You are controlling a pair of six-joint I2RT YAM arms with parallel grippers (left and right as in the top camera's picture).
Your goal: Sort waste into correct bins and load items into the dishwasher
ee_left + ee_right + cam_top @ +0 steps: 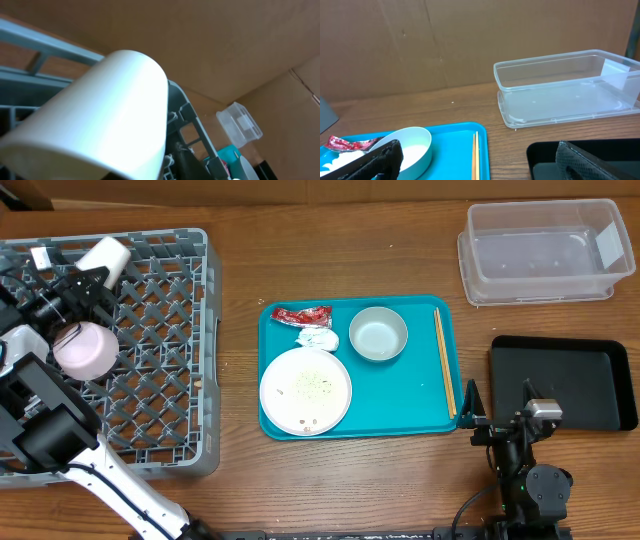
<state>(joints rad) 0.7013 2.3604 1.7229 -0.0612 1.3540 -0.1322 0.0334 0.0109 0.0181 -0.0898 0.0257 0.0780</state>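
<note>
A small white cup (105, 255) lies on its side at the back of the grey dish rack (190, 330), and it fills the left wrist view (100, 115). My left gripper (84, 282) is right against it, its jaws hidden. A pale pinkish bowl (85, 348) sits in the rack beside the arm. On the teal tray (400, 395) are a red wrapper (300, 314), a white tissue (317, 337), a white plate (305, 388) with crumbs, a small pale bowl (378, 333) and chopsticks (444, 360). My right gripper (500, 415) (477, 167) stands open and empty at the tray's right edge.
The clear tub (545, 250) (565, 85) stands at the back right. The black tray (565, 380) (545, 160) lies in front of it, just right of my right gripper. A brown cardboard wall backs the table.
</note>
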